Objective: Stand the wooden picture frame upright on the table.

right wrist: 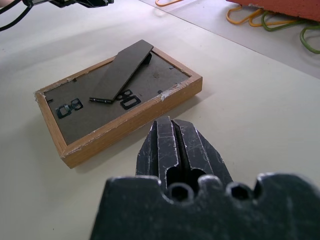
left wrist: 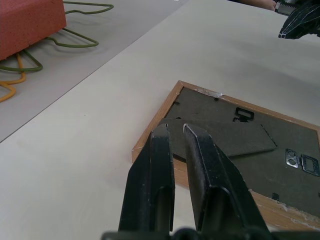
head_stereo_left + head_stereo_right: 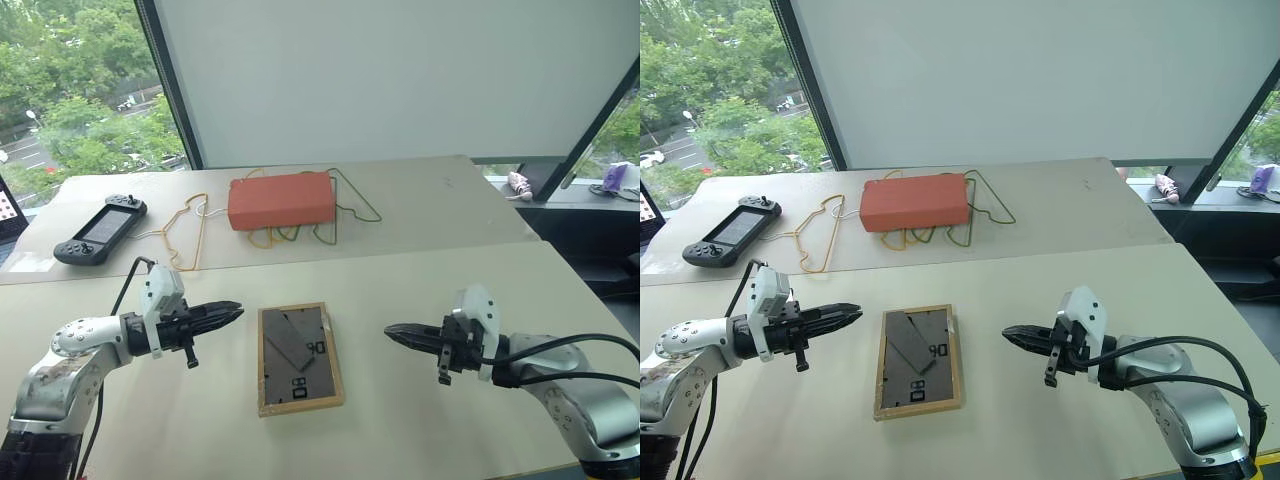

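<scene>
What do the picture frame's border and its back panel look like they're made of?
The wooden picture frame lies face down on the table. Its border looks like light, unpainted wood: pale tan, matte, chipped at a corner. The back panel and its fold-out stand look like dark grey-brown fibreboard or card, matte and slightly mottled; which one I cannot tell.

**Occluded and cropped items**

The wooden picture frame point(image 3: 299, 359) lies back-up on the desk point(image 3: 420, 420); its front is concealed. The orange-red box point(image 3: 281, 200) covers part of the wire hangers point(image 3: 185, 235). A device point(image 3: 5, 205) is cropped at the left edge.
</scene>
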Available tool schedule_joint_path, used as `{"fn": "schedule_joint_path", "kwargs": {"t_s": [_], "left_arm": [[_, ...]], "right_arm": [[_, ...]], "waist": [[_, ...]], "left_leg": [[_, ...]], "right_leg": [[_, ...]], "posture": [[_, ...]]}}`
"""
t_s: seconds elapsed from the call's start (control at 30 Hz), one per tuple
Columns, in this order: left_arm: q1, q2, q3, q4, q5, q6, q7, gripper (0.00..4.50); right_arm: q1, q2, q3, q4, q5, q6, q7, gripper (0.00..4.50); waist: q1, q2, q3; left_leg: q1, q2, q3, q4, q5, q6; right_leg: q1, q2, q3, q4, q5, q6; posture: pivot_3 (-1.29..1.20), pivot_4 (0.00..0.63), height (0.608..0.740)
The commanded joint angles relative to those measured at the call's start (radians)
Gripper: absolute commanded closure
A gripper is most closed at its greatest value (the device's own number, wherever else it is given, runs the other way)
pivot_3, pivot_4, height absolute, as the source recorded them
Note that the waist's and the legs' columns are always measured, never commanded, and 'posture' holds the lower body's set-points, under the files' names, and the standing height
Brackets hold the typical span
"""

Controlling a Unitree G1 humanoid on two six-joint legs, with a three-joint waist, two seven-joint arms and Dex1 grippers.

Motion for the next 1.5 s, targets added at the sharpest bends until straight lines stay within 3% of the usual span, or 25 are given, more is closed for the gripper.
{"fn": "schedule_joint_path", "kwargs": {"t_s": [0.03, 0.17, 0.33, 0.47, 0.73, 0.87, 0.97, 1.07, 1.1, 1.17, 1.27, 1.43, 1.5], "left_arm": [[-0.009, 0.002, -0.013, -0.018, 0.024, -0.043, -0.015, 3.96], [-0.001, 0.022, -0.1, 0.057, 0.188, -0.251, -0.075, 3.96], [0.003, 0.06, -0.168, 0.154, 0.26, -0.349, -0.172, 3.96], [0.014, 0.059, -0.223, 0.191, 0.295, -0.358, -0.207, 3.96], [0.017, 0.013, -0.3, 0.211, 0.336, -0.385, -0.216, 3.96], [-0.002, -0.006, -0.285, 0.194, 0.341, -0.441, -0.201, 3.96], [-0.016, 0.008, -0.241, 0.271, 0.441, -0.77, -0.152, 3.96], [-0.03, 0.01, -0.196, 0.349, 0.434, -0.982, -0.136, 3.96], [-0.034, 0.012, -0.196, 0.376, 0.435, -1.053, -0.138, 3.44], [-0.051, 0.005, -0.199, 0.426, 0.442, -1.165, -0.129, 2.99], [-0.11, -0.02, -0.221, 0.535, 0.512, -1.392, -0.076, 1.79], [-0.168, -0.047, -0.267, 0.658, 0.623, -1.544, 0.017, 0.04], [-0.167, -0.043, -0.311, 0.669, 0.606, -1.564, 0.015, 0.04]], "right_arm": [[-0.002, -0.014, -0.015, -0.032, -0.003, -0.007, -0.002, 4.48], [-0.002, -0.039, 0.027, -0.016, -0.059, -0.018, 0.006, 4.48], [-0.028, -0.057, 0.135, 0.032, -0.156, -0.018, 0.018, 4.48], [-0.083, -0.019, 0.251, 0.131, -0.285, -0.024, -0.034, 4.48], [-0.154, 0.109, 0.391, 0.173, -0.336, -0.022, -0.006, 4.48], [-0.181, 0.139, 0.398, 0.182, -0.343, -0.01, -0.008, 4.48], [-0.168, 0.121, 0.386, 0.177, -0.341, -0.01, 0.005, 4.48], [-0.149, 0.104, 0.366, 0.179, -0.336, -0.017, 0.011, 4.48], [-0.144, 0.1, 0.361, 0.182, -0.337, -0.022, 0.013, 4.5], [-0.14, 0.098, 0.353, 0.184, -0.336, -0.025, 0.012, 4.5], [-0.143, 0.108, 0.346, 0.189, -0.336, -0.024, 0.001, 4.5], [-0.147, 0.12, 0.342, 0.182, -0.332, -0.017, -0.006, 4.5], [-0.145, 0.122, 0.338, 0.179, -0.329, -0.011, -0.01, 4.5]], "waist": [[0.0, 0.0, 0.0], [0.002, 0.0, 0.0], [-0.003, 0.0, 0.0], [-0.003, 0.0, 0.0], [-0.004, 0.001, -0.002], [-0.002, 0.002, -0.002], [0.0, 0.002, -0.002], [0.001, 0.002, -0.002], [0.001, 0.002, -0.002], [0.003, 0.002, -0.002], [0.007, 0.002, -0.002], [0.003, 0.002, -0.002], [0.001, 0.002, -0.002]], "left_leg": [[0.0, 0.0, 0.0, 0.0, 0.0, 0.0], [0.0, 0.0, 0.0, 0.0, 0.0, 0.0], [0.0, 0.0, 0.0, 0.0, 0.0, 0.0], [0.0, 0.0, 0.0, 0.0, 0.0, 0.0], [0.002, 0.0, 0.0, 0.0, 0.0, 0.0], [0.003, 0.0, 0.0, 0.0, 0.0, -0.001], [0.002, 0.0, 0.0, 0.0, 0.001, -0.001], [0.001, 0.0, 0.0, 0.0, 0.001, -0.001], [0.001, 0.0, 0.0, 0.0, 0.001, -0.001], [0.001, 0.0, 0.0, 0.0, 0.001, -0.001], [0.001, 0.0, 0.0, 0.0, 0.001, -0.001], [0.001, 0.0, 0.0, 0.0, 0.001, -0.001], [0.001, 0.0, 0.0, 0.0, 0.001, -0.001]], "right_leg": [[0.0, 0.0, 0.0, 0.0, 0.0, 0.0], [0.0, 0.0, 0.0, 0.0, 0.0, 0.0], [0.0, 0.0, 0.0, 0.0, 0.0, 0.0], [0.0, 0.0, 0.0, 0.0, 0.0, 0.0], [0.002, 0.0, 0.0, 0.001, 0.0, 0.0], [0.002, 0.0, 0.0, 0.002, 0.0, 0.0], [0.001, 0.0, 0.0, 0.001, 0.0, 0.0], [0.0, 0.0, 0.0, 0.001, 0.0, 0.0], [0.0, 0.0, 0.0, 0.0, 0.0, 0.0], [0.001, 0.0, 0.0, 0.0, 0.0, 0.0], [0.001, 0.0, 0.0, 0.0, 0.0, 0.0], [0.001, 0.0, 0.0, 0.0, 0.001, 0.001], [0.001, 0.0, 0.0, 0.0, 0.001, 0.001]], "posture": [[0.0, 0.15, 0.74], [0.0, 0.15, 0.74], [0.0, 0.15, 0.74], [0.0, 0.15, 0.74], [0.0, 0.15, 0.74], [0.0, 0.15, 0.74], [0.0, 0.15, 0.74], [0.0, 0.15, 0.74], [0.0, 0.15, 0.74], [0.0, 0.15, 0.74], [0.0, 0.15, 0.74], [0.0, 0.15, 0.74], [0.0, 0.15, 0.74]]}}
